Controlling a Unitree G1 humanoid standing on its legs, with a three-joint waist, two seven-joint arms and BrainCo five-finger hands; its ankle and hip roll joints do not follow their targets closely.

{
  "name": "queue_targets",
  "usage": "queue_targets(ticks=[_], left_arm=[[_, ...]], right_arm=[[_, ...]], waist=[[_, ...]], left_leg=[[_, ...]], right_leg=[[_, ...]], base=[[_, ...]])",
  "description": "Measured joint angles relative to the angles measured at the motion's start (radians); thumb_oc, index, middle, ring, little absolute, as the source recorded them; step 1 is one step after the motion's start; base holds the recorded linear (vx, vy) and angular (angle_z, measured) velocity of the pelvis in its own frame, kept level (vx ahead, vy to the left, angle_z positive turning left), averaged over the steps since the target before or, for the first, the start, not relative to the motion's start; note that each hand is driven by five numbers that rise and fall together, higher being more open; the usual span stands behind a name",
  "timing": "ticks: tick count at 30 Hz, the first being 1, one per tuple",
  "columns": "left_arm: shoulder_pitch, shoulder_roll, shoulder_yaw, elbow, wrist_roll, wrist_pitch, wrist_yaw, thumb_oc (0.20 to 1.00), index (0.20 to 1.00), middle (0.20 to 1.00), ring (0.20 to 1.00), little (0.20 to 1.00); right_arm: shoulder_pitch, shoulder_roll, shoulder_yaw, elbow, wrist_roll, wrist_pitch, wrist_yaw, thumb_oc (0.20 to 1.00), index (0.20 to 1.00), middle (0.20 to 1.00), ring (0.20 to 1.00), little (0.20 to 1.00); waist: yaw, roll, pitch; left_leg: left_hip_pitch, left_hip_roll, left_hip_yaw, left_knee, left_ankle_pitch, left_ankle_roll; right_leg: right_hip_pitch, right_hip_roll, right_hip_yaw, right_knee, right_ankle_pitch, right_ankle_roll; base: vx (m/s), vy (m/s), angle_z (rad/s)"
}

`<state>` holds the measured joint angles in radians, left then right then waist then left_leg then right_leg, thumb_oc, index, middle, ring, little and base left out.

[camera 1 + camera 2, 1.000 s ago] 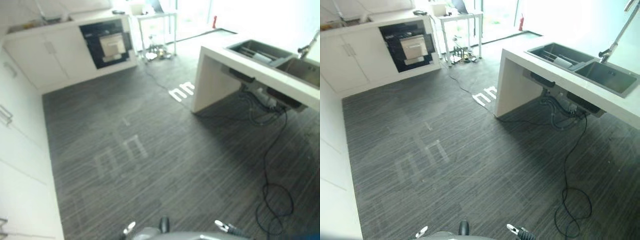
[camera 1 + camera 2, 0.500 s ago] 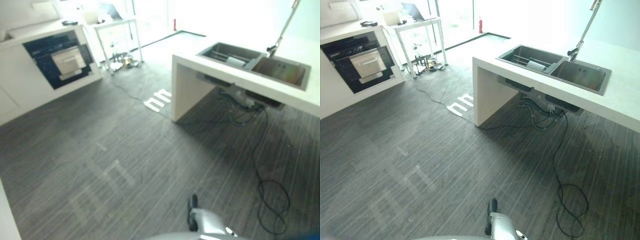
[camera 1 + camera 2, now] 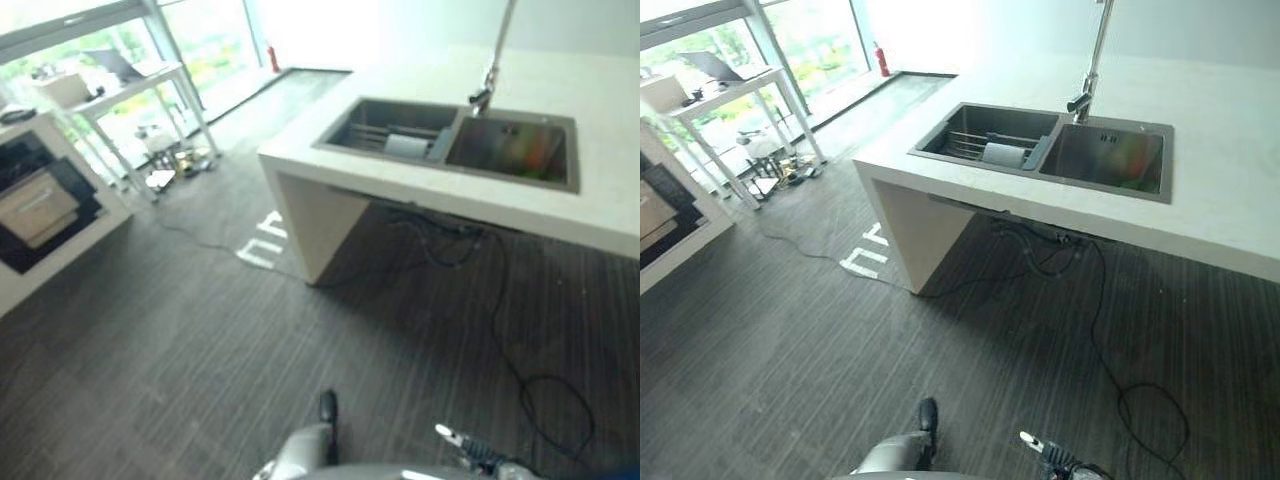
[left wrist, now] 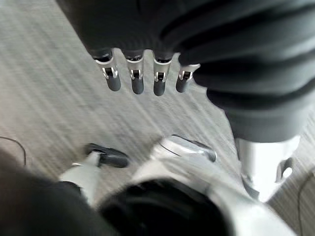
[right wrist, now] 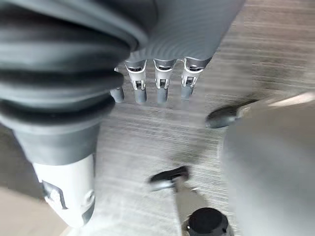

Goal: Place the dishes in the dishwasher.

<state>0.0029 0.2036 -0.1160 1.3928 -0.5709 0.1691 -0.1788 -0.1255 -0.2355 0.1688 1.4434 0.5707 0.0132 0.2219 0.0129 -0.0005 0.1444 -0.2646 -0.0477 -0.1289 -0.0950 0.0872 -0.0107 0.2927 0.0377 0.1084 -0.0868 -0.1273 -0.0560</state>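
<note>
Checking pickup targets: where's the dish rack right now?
In the right eye view, the dish rack sits in the left basin of the double sink, set in the white counter, left of the faucet, with a pale dish on it.

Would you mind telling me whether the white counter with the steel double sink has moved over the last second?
No. The white counter keeps its place beside the white floor marking; the whole view has swung, so the camera turned.
</note>
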Motion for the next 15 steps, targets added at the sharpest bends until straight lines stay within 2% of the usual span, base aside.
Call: queue_targets(ticks=[1, 2, 3, 4, 5, 6, 7, 9, 12, 15], left_arm=[[0.023, -0.007, 0.002, 0.0, -0.002, -0.002, 0.0, 1.0, 1.0, 1.0, 1.0, 1.0], [0.045, -0.009, 0.011, 0.006, -0.002, -0.004, 0.001, 1.0, 1.0, 1.0, 1.0, 1.0], [0.042, 0.003, 0.038, 0.022, -0.002, -0.013, 0.001, 1.0, 1.0, 1.0, 1.0, 1.0], [0.012, 0.014, 0.019, 0.024, 0.0, -0.013, 0.002, 1.0, 1.0, 1.0, 1.0, 1.0], [-0.008, 0.023, -0.007, 0.024, 0.002, -0.01, 0.002, 1.0, 1.0, 1.0, 1.0, 1.0], [-0.022, 0.034, -0.013, 0.022, 0.002, -0.001, 0.002, 1.0, 1.0, 1.0, 1.0, 1.0], [-0.055, 0.035, -0.044, 0.025, 0.002, 0.004, 0.002, 1.0, 1.0, 1.0, 1.0, 1.0], [-0.139, 0.033, -0.083, 0.021, 0.002, 0.004, -0.001, 1.0, 1.0, 1.0, 1.0, 1.0], [-0.171, 0.023, -0.083, 0.022, 0.001, 0.004, 0.0, 1.0, 1.0, 1.0, 1.0, 1.0], [-0.131, 0.024, -0.086, 0.019, -0.001, 0.011, 0.001, 1.0, 1.0, 1.0, 1.0, 1.0]], right_arm=[[0.035, -0.012, -0.009, -0.004, 0.004, -0.001, -0.001, 1.0, 1.0, 1.0, 1.0, 1.0], [0.073, -0.015, -0.03, -0.013, 0.019, -0.005, -0.002, 1.0, 1.0, 1.0, 1.0, 1.0], [0.093, -0.003, -0.054, 0.012, 0.021, -0.01, -0.004, 1.0, 1.0, 1.0, 1.0, 1.0], [0.097, -0.003, -0.058, 0.025, 0.021, -0.008, -0.012, 1.0, 1.0, 1.0, 1.0, 1.0], [0.106, -0.003, -0.064, 0.028, 0.021, -0.008, -0.017, 1.0, 1.0, 1.0, 1.0, 1.0], [0.122, -0.002, -0.069, 0.018, 0.02, -0.008, -0.018, 1.0, 1.0, 1.0, 1.0, 1.0], [0.137, 0.0, -0.069, -0.004, 0.018, -0.008, -0.015, 1.0, 1.0, 1.0, 1.0, 1.0], [0.137, 0.01, -0.058, -0.019, -0.003, -0.008, -0.014, 1.0, 1.0, 1.0, 1.0, 1.0], [0.12, 0.023, -0.064, -0.033, 0.0, -0.007, -0.02, 1.0, 1.0, 1.0, 1.0, 1.0], [0.1, 0.023, -0.067, -0.037, -0.001, -0.009, -0.027, 1.0, 1.0, 1.0, 1.0, 1.0]], waist=[[-0.003, 0.011, -0.001], [-0.005, 0.017, -0.001], [-0.004, -0.026, -0.002], [-0.012, -0.032, -0.001], [-0.011, -0.04, 0.001], [-0.012, -0.043, -0.001], [-0.025, -0.035, 0.001], [-0.034, -0.02, 0.0], [-0.037, -0.004, 0.0], [-0.031, -0.005, -0.006]], left_leg=[[0.05, 0.013, 0.007, -0.001, -0.009, 0.015], [0.113, 0.022, 0.012, -0.003, 0.033, 0.02], [0.15, 0.004, 0.061, 0.026, 0.065, 0.019], [0.153, -0.007, 0.07, 0.076, 0.067, 0.023], [0.17, -0.013, 0.092, 0.085, 0.065, 0.055], [0.219, -0.026, 0.114, 0.056, 0.048, 0.085], [0.251, -0.036, 0.115, 0.044, 0.035, 0.106], [0.279, -0.05, 0.153, 0.038, 0.007, 0.145], [0.307, -0.064, 0.179, 0.015, -0.01, 0.166], [0.325, -0.073, 0.192, 0.007, -0.033, 0.154]], right_leg=[[0.043, 0.004, -0.013, 0.016, -0.013, 0.021], [0.099, 0.003, -0.008, 0.025, -0.039, 0.05], [0.109, -0.032, 0.01, 0.078, -0.06, 0.077], [0.089, -0.046, -0.004, 0.153, -0.061, 0.082], [0.07, -0.061, -0.023, 0.218, -0.062, 0.085], [0.036, -0.082, -0.063, 0.328, -0.057, 0.104], [0.012, -0.099, -0.098, 0.377, -0.102, 0.131], [-0.097, -0.137, -0.094, 0.415, -0.126, 0.153], [-0.264, -0.177, -0.09, 0.475, -0.121, 0.164], [-0.35, -0.189, -0.081, 0.495, -0.068, 0.195]], base=[[0.49, 0.327, -1.12], [0.42, 0.398, -1.0], [0.42, 0.442, -0.79], [0.39, 0.442, -0.75], [0.24, 0.317, -0.71], [0.21, 0.303, -0.54], [0.18, 0.3, -0.36], [0.13, 0.296, -0.33], [0.06, 0.232, -0.23], [0.01, 0.13, -0.04]])
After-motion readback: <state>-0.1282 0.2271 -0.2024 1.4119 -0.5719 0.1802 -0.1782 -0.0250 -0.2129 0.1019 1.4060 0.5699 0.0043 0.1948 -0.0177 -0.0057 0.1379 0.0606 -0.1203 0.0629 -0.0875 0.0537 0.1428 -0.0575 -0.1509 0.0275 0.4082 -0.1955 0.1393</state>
